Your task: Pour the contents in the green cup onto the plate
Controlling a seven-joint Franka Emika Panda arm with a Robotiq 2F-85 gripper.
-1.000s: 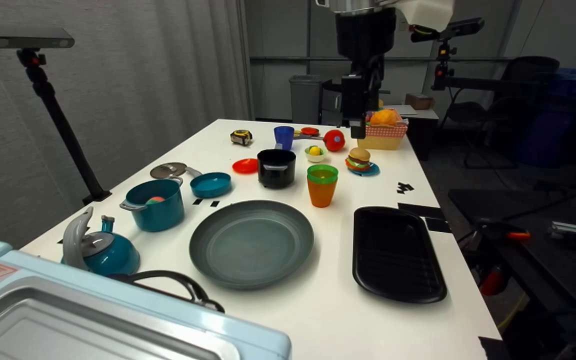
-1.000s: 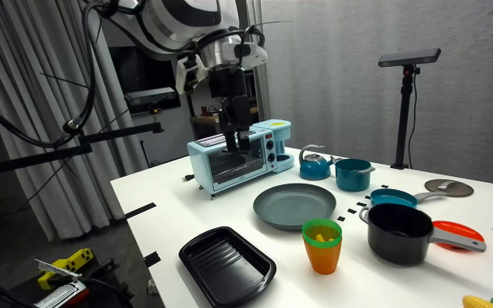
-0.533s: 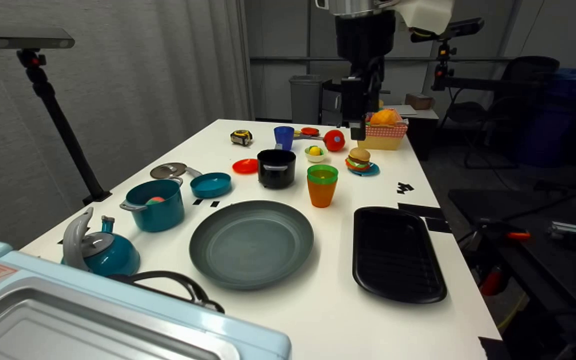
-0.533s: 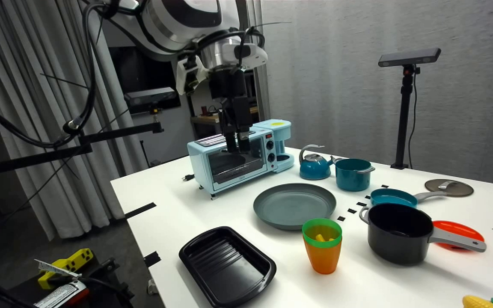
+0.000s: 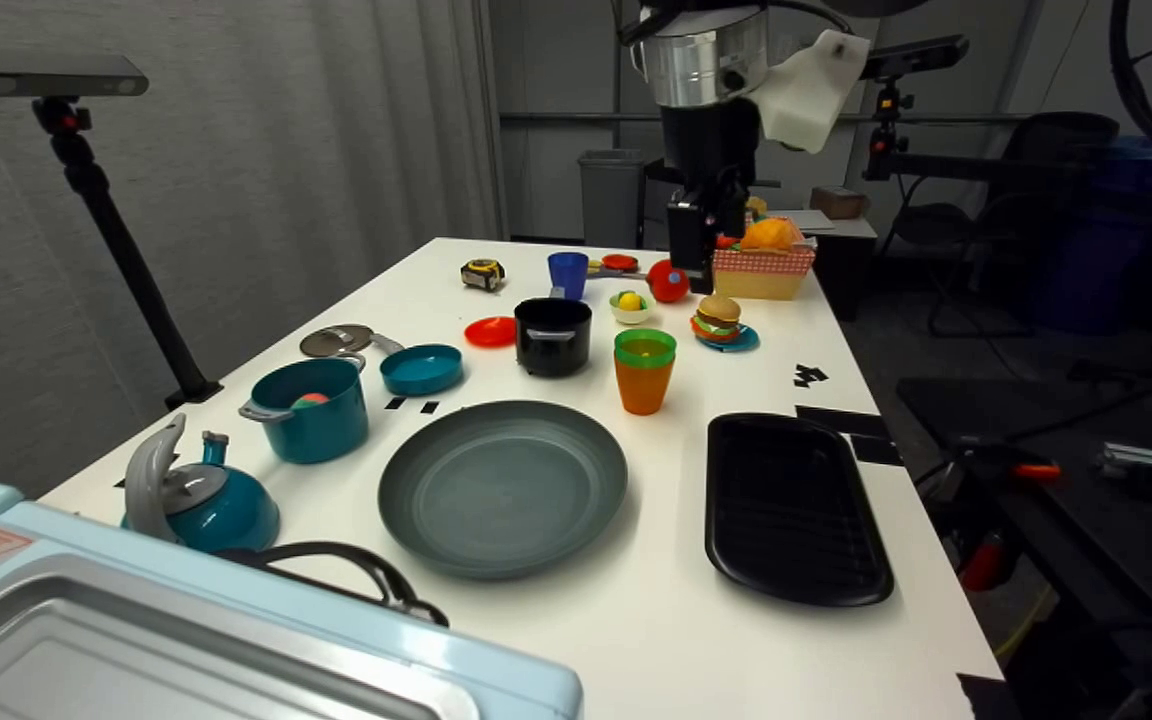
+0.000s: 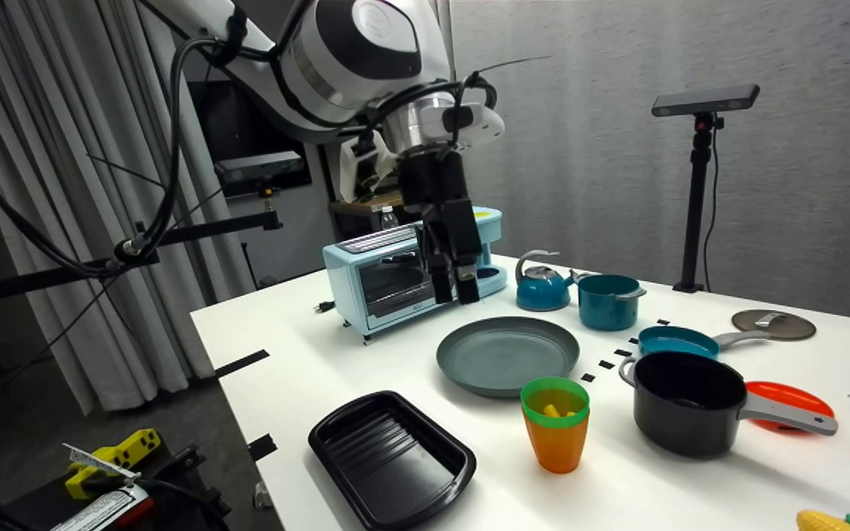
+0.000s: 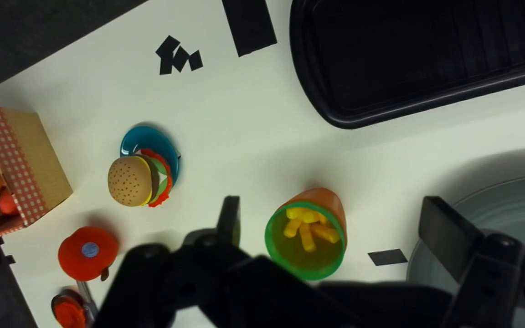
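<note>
Down comes the pincer [image 6: 455,292], spread wide and gripping nothing; the green cup [image 6: 556,422] stands just beside the plate [image 6: 510,358] (contents [image 7: 306,236] still inside, I see), so grasping it looks next.

Clear air above the green cup [image 6: 555,422], nested in an orange cup [image 6: 558,450].
Bare table [image 6: 500,439] separates it from the black tray [image 6: 399,461]; plate [image 6: 508,355] and saucepan [image 6: 687,434] stand near.

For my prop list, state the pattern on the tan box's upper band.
The band is red-and-white checked, clearest in the wrist view.
</note>
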